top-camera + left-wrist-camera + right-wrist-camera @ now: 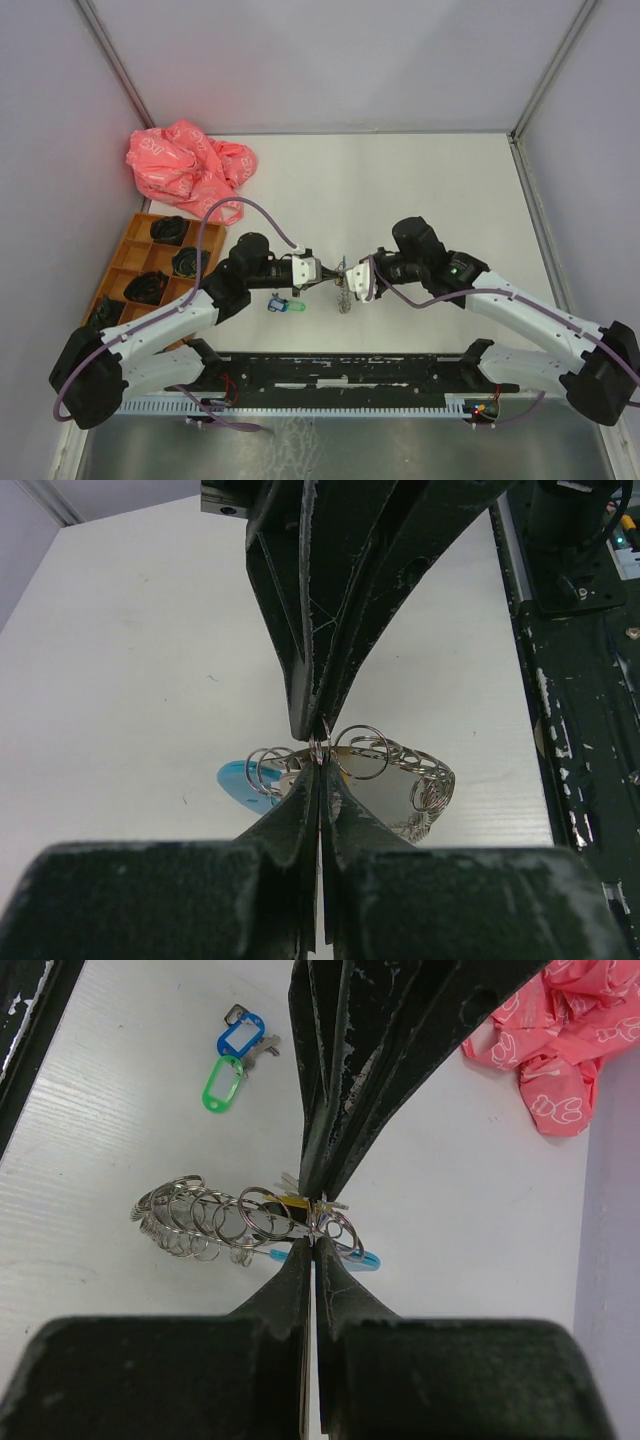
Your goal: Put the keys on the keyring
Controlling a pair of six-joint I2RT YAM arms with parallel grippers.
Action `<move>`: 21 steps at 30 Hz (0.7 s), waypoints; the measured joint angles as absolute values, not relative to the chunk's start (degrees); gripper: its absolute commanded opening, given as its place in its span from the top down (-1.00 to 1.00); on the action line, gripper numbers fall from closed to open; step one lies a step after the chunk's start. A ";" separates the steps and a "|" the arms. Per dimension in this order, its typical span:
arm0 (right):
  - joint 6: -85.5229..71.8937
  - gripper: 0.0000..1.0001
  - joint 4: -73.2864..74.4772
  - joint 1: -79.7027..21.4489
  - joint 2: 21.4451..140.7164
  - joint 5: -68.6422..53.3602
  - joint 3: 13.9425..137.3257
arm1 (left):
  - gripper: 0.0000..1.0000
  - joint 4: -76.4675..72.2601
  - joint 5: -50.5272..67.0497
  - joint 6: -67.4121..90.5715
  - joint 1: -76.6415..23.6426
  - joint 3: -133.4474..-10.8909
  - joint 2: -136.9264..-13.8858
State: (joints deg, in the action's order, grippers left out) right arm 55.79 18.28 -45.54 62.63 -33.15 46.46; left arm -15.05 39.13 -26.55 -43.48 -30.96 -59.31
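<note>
The keyring (200,1222) is a loop strung with several silver split rings and has a light-blue curved section (365,1258). It hangs above the table between both grippers, and it also shows in the top view (345,297) and the left wrist view (400,780). My right gripper (315,1238) is shut on one of its split rings. My left gripper (320,752) is shut tip to tip against it. A yellow tag (288,1200) and bits of key metal stick out beside the left fingertips. Two keys with blue and green tags (232,1055) lie on the table (285,305).
A crumpled pink plastic bag (190,165) lies at the back left. An orange compartment tray (130,255) with dark items stands on the left, beside my left arm. A black rail (340,370) runs along the near edge.
</note>
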 measured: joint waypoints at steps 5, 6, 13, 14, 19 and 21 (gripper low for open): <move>55.59 0.99 17.41 -45.54 61.43 -33.39 45.50 | 0.95 -14.31 39.03 -23.53 -43.42 -31.75 -59.42; 55.42 0.99 16.97 -45.54 61.08 -33.36 45.08 | 0.95 -14.20 39.13 -23.07 -43.31 -31.90 -59.55; 52.01 0.99 12.84 -45.58 59.09 -32.93 42.28 | 0.95 -15.44 39.57 -19.09 -42.33 -31.99 -60.27; 51.27 0.99 12.01 -45.56 58.94 -32.93 41.91 | 0.95 -15.73 39.57 -18.72 -42.13 -31.88 -60.27; 47.11 0.99 7.57 -44.91 58.52 -33.26 39.66 | 0.95 -18.35 39.53 -16.82 -41.45 -30.81 -61.28; 45.15 0.99 5.74 -44.42 58.43 -33.69 38.70 | 0.95 -19.55 39.44 -15.90 -41.21 -30.02 -61.84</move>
